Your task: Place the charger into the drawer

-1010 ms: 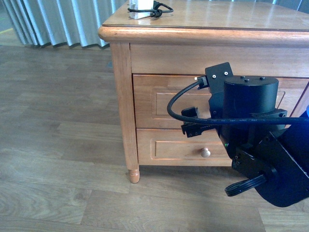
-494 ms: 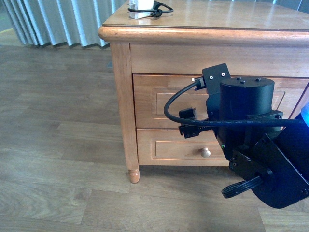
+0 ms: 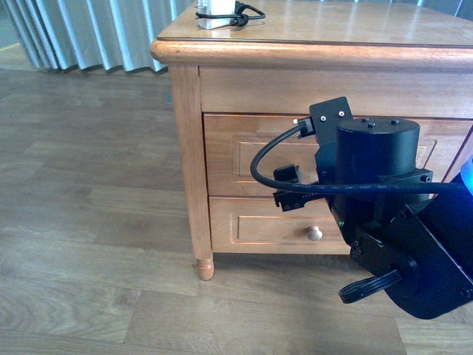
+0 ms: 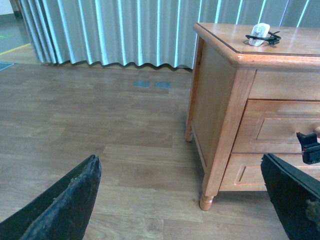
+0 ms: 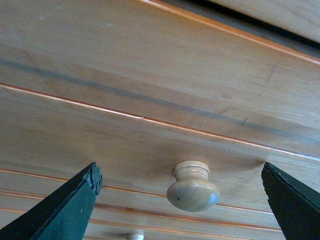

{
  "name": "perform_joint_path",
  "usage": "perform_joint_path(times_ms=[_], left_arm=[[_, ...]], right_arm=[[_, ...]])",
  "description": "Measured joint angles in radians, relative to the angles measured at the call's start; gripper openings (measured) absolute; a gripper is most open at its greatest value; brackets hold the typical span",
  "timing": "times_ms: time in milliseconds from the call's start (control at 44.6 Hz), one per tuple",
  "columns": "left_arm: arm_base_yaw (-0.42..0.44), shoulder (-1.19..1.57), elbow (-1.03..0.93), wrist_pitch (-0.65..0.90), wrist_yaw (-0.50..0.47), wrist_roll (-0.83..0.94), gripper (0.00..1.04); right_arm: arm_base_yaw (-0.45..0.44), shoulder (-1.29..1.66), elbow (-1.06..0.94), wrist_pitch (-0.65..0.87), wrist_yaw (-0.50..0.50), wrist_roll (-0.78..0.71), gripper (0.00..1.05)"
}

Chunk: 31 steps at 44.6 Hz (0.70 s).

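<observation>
Right wrist view: you had the right tool (image 5: 179, 169) spread wide, one finger on each side of the round pale knob (image 5: 192, 187) on the drawer (image 5: 150, 75). Neither finger touched the knob and nothing was held. The lower knob (image 5: 134, 235) just showed at the frame edge.

Front view: this camera could not show you the upper knob. The right arm (image 3: 377, 192) and its looped black cable (image 3: 277, 148) covered the middle of the drawer front. What showed of that front sat flush with the frame, so the drawer was closed. The lower drawer (image 3: 251, 225) and its knob were in the clear below the arm.

Charger (image 3: 222, 13): it lay on top of the bench (image 3: 310, 52), near the front left corner, a white block with black cord bunched against it. The front view cut it off at the frame edge. The left wrist view gave it whole, well apart from both tools.

Left wrist view: you had the left tool (image 4: 180, 159) wide open with nothing between its fingers, over the wooden floor (image 4: 100, 125) off the bench's left side. A pleated grey curtain (image 4: 125, 30) hung behind. One black finger of the right tool showed at the drawer front.
</observation>
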Motion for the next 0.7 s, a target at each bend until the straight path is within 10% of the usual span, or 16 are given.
perform_joint_path(times_ms=[381,696], left_arm=[[0.0,0.0,0.0,0.0,0.0,0.0,0.99],[0.0,0.0,0.0,0.0,0.0,0.0,0.99]], right_arm=[[0.0,0.006,0.006,-0.002,0.0,0.0,0.85],[0.0,0.012,0.01,-0.004,0.0,-0.001,0.48]])
